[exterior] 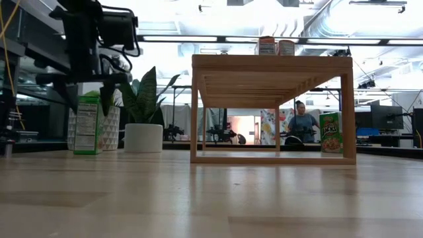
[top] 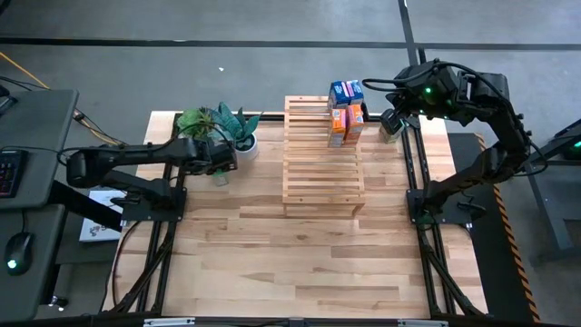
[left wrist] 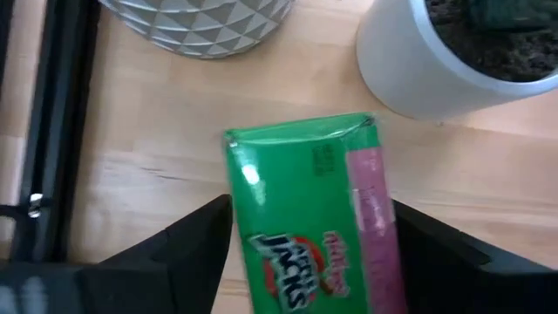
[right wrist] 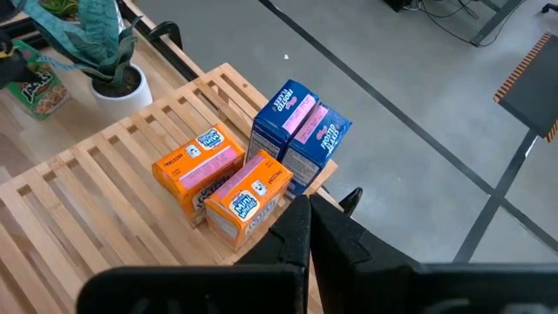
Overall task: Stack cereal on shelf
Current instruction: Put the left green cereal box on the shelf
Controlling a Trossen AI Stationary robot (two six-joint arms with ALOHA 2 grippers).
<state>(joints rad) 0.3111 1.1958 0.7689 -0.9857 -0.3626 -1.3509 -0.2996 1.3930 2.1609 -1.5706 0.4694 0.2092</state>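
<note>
My left jaws [left wrist: 305,253] straddle the green cereal box [left wrist: 314,218] and are closing, two plant pots [left wrist: 436,61] crowding at 12 o'clock. Right jaws [right wrist: 318,231] clenched empty beside shelf [top: 322,154], whose 1 o'clock corner holds blue and orange boxes [top: 345,113]; 6 o'clock slats bare.

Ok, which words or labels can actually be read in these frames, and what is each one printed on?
"JACKS": on the green cereal box between the left claw's fingers.
Orange boxes on the shelf: print too small to read.
Blue boxes: lettering blurred, unreadable.
Green box behind the shelf: logo unreadable.
</note>
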